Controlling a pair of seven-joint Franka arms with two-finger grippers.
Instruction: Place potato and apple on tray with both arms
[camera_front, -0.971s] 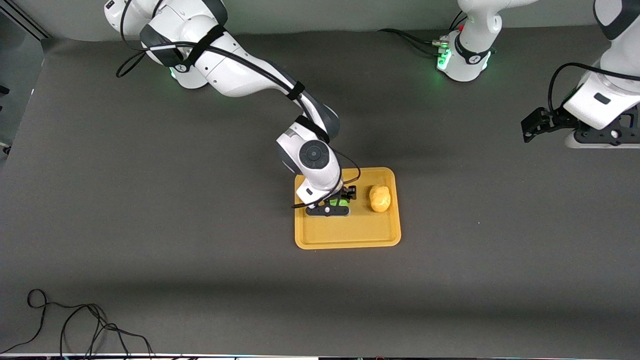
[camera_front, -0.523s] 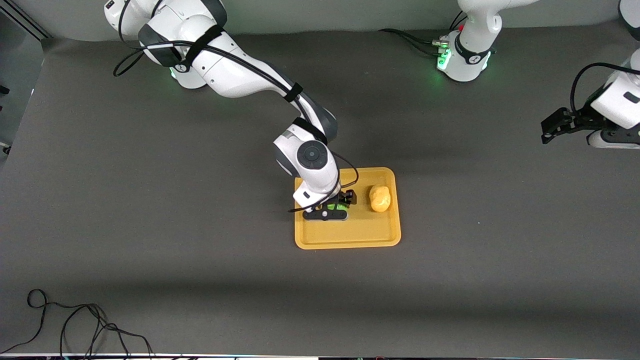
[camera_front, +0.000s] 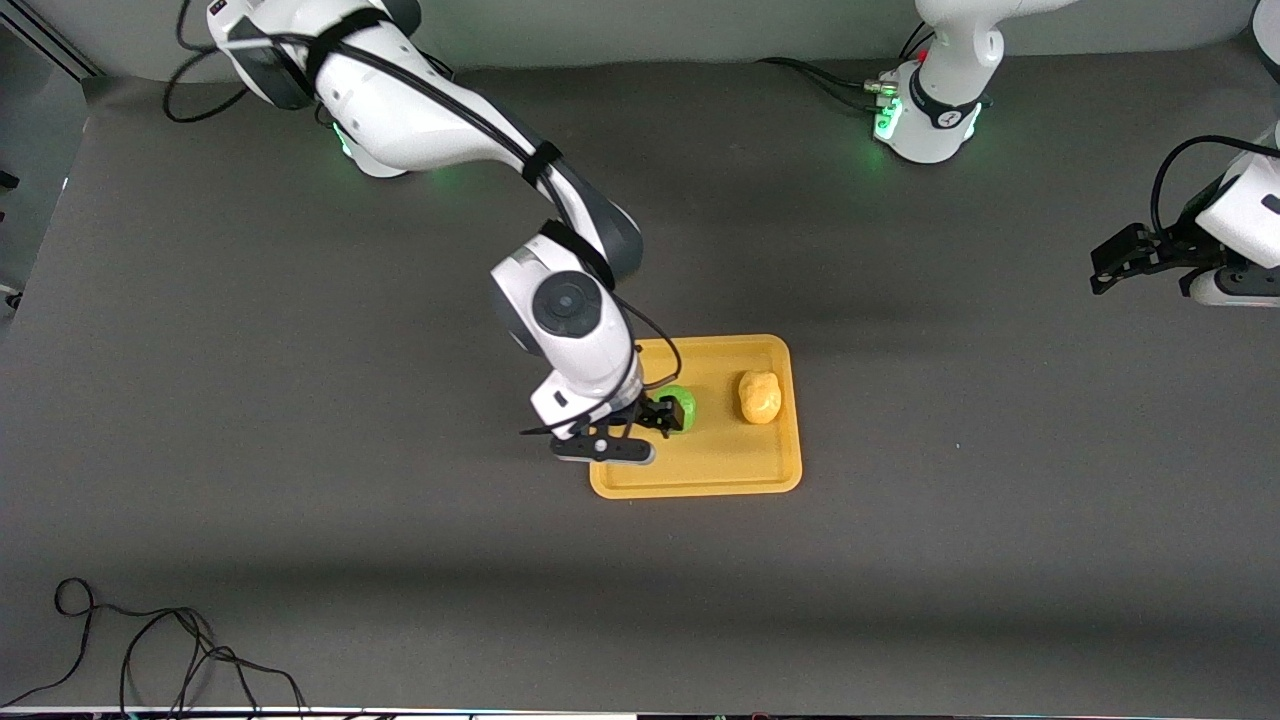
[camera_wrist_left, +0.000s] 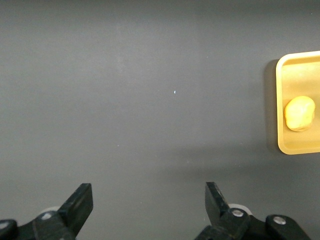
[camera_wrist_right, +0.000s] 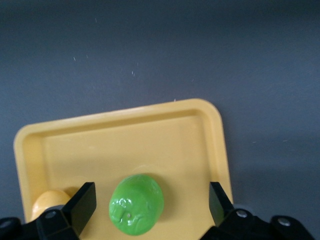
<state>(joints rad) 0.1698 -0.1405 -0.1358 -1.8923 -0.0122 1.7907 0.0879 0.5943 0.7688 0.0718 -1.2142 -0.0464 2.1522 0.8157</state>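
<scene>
The right gripper (camera_front: 655, 418) is hanging over the tray's edge at the right arm's end, its fingers (camera_wrist_right: 82, 202) spread wide and holding nothing, with the apple (camera_front: 680, 408) sitting free on the tray (camera_front: 700, 475) between and below them, as the right wrist view is showing. The apple is resting upright-ish on the tray floor, clear of both fingers, and the potato (camera_front: 760, 396) is lying beside it on the same tray, toward the left arm's end and apart from the apple. The left gripper (camera_front: 1125, 262) is hanging well apart from the tray, over the bare table at the left arm's end, its fingers (camera_wrist_left: 80, 202) also wide apart and empty; in the left wrist view the tray (camera_wrist_left: 300, 145) and the potato (camera_wrist_left: 299, 113) are showing only at the margin. Judging from how things are lying, both placements are looking done: potato and apple are each sitting inside the tray's low rim, and neither gripper is gripping anything. What is seeming to remain is only for the right arm to be clearing away from the tray without nudging the apple, while the left arm is waiting off to its own end.
</scene>
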